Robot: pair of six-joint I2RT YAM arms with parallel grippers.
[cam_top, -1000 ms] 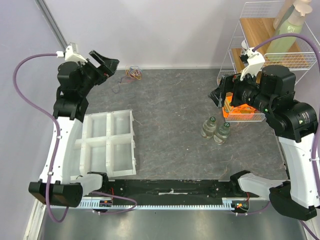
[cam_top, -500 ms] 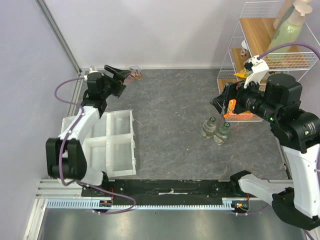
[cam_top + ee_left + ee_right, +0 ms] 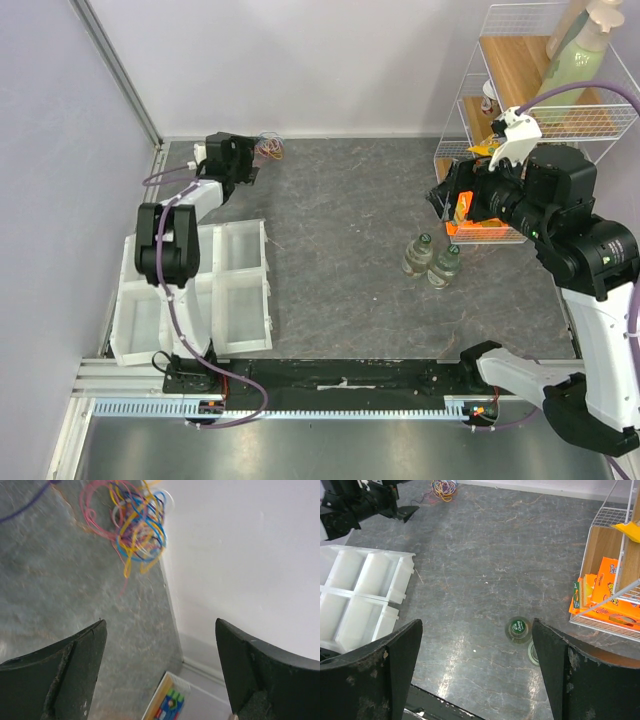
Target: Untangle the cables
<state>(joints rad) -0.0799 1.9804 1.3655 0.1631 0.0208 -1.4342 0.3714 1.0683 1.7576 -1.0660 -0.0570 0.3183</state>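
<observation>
2 grippers stand open over a grey table (image 3: 345, 235). The left gripper (image 3: 160, 625), fingers spread and empty, hovers just short of the cables (image 3: 137, 522), a tangle of yellow, blue, pink and white loops beyond the far edge of the white tray (image 3: 268, 300). The right gripper (image 3: 477, 625), equally wide, hangs well right of the tray.

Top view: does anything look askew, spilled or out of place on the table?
The white divided tray lies slightly askew on the table. The cables sit as one tangled bunch against the back wall, just beyond the open left claw. Both bottles stand upright; nothing looks spilled.
</observation>
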